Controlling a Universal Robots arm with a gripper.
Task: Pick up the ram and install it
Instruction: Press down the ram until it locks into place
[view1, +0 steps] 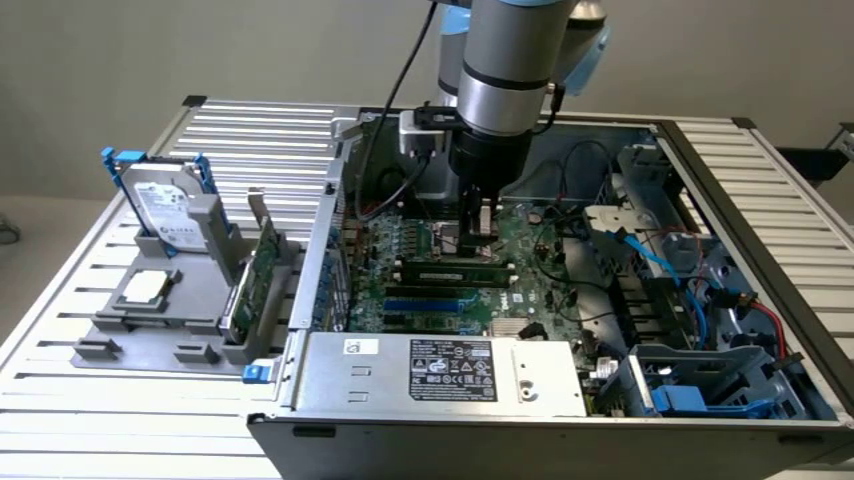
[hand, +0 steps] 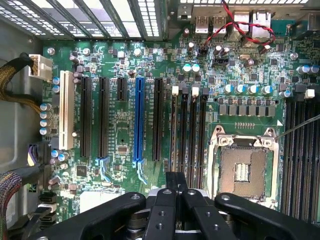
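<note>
Exterior view: one arm reaches into one open computer case (view1: 561, 400) on the table (view1: 254, 140); hand (view1: 482, 228) closed, low over the motherboard (view1: 441, 270). One ram (view1: 458, 271) lies in a slot just beside the hand.
Wrist view: hand (hand: 176, 192) pinched together above the motherboard's (hand: 125, 130) four black memory slots (hand: 187, 130)

Plain grey wall (view1: 160, 50) behind slatted metal table (view1: 254, 130)

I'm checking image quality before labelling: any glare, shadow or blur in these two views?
Exterior view: even daylight, bright sheen on the table slats, the case interior darker under the arm. Wrist view: motherboard sharp and evenly lit, gripper dark and soft up close, slats beyond washed out.
</note>
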